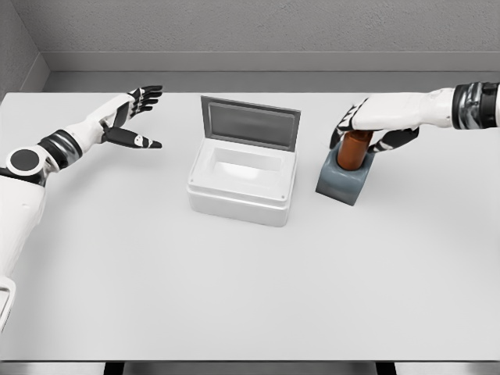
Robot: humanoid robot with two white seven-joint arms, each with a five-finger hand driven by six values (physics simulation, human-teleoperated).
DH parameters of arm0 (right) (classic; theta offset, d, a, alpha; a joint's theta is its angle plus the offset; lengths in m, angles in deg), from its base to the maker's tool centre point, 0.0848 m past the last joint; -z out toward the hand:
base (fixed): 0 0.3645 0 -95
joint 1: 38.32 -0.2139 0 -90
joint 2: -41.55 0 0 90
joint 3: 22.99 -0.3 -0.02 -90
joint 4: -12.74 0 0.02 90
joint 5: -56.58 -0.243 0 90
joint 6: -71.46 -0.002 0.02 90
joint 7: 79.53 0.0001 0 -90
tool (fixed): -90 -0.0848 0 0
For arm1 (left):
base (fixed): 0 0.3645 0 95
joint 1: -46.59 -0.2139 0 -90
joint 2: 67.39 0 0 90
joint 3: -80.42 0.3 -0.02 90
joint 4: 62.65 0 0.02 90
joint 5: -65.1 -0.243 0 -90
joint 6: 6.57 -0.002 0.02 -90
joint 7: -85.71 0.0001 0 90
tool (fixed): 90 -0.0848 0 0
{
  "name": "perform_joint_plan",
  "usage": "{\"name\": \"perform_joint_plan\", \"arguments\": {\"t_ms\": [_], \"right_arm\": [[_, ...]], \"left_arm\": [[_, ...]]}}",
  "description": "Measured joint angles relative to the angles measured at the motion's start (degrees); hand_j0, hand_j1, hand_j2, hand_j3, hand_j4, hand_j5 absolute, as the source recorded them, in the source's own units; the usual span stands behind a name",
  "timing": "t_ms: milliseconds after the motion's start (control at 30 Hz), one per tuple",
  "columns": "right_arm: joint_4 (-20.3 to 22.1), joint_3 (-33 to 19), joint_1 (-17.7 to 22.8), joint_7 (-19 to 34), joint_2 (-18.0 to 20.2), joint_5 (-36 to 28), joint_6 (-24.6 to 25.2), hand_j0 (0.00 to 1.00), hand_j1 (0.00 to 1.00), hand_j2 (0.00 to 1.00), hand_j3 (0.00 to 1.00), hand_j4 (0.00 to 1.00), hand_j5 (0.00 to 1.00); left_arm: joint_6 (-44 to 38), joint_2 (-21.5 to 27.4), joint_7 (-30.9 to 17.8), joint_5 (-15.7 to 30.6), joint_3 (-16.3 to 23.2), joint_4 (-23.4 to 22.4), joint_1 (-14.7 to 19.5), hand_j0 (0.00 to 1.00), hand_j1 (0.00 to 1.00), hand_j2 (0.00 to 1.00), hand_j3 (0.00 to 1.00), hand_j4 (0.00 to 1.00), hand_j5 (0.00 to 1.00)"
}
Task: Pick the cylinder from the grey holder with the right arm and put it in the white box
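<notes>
A brown cylinder (354, 151) stands upright in the grey holder (344, 181) right of the middle of the table. My right hand (369, 129) comes in from the right and sits over the cylinder's top. Its dark fingers (344, 125) curl down on the cylinder's left side, the thumb (395, 141) lies on its right, and the top is hidden under the palm. The cylinder's base is still seated in the holder. The white box (205, 187) stands just left of the holder with its lid (250, 123) raised at the back and nothing visible inside.
My left hand (137, 117) hovers over the far left of the grey table (234, 297), fingers spread, holding nothing. A narrow gap separates the box from the holder. A grey wall runs behind the table's far edge.
</notes>
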Motion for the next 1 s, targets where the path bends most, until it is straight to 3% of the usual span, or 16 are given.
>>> {"name": "perform_joint_plan", "arguments": {"t_ms": [133, 300, 567, 733, 1000], "right_arm": [[0.0, -0.2, 0.2, 0.0, 0.1, 0.0, 0.1, 0.39, 0.39, 0.39, 0.39, 0.39, 0.39], [-0.1, -1.2, 1.1, 0.0, 0.4, -0.1, 0.1, 0.37, 0.37, 0.37, 0.37, 0.37, 0.37], [0.9, -3.9, 0.2, 0.2, 4.6, 0.5, 0.0, 0.35, 0.35, 0.35, 0.35, 0.35, 0.35], [5.5, -5.9, -0.4, 0.1, 7.2, 0.6, 0.0, 0.35, 0.35, 0.35, 0.35, 0.35, 0.35], [14.6, -8.1, -1.4, 1.7, 7.9, 0.7, -0.1, 0.35, 0.35, 0.35, 0.35, 0.35, 0.35]], "left_arm": [[0.0, 0.0, 0.0, -0.1, 0.0, 0.0, 0.0, 1.00, 1.00, 1.00, 1.00, 1.00, 1.00], [0.0, 0.0, 0.0, -0.2, 0.0, 0.0, 0.0, 1.00, 1.00, 1.00, 1.00, 1.00, 1.00], [-0.1, 0.0, 0.0, -0.4, 0.0, 0.0, 0.1, 1.00, 1.00, 1.00, 1.00, 1.00, 1.00], [-0.2, 0.0, 0.0, -0.4, 0.1, 0.1, 0.1, 1.00, 1.00, 1.00, 1.00, 1.00, 1.00], [-0.2, -0.1, 0.0, -0.4, 0.3, 0.3, 0.1, 1.00, 1.00, 1.00, 1.00, 1.00, 1.00]]}}
